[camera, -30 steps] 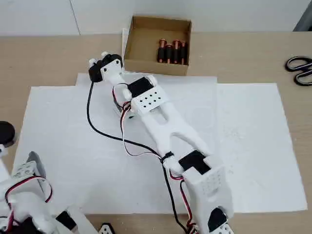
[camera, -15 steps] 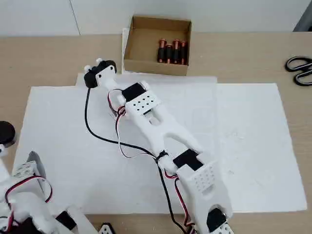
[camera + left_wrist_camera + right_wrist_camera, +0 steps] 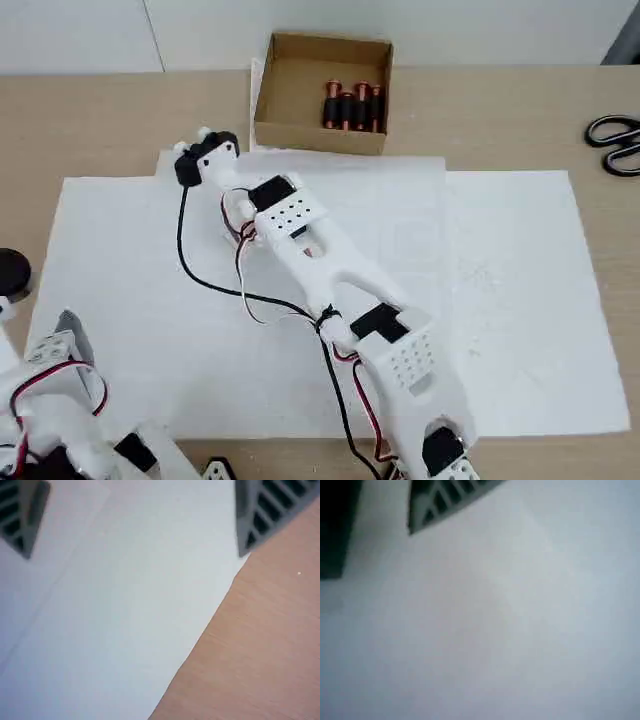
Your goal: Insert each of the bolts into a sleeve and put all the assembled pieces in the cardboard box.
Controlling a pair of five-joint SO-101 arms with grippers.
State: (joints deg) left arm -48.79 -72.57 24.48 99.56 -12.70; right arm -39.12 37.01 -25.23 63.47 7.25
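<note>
White paper [image 3: 125, 630] under the released, empty left pincer [image 3: 135, 525]; the right pincer [image 3: 375, 545], cut off, cannot be judged

The black loop-handled scissors [image 3: 612, 143] and a round black disc [image 3: 12, 272] are cut off by the high view's edges — the copper-and-black assembled pieces [image 3: 352, 105] are too small to tell bolt from sleeve.
</note>
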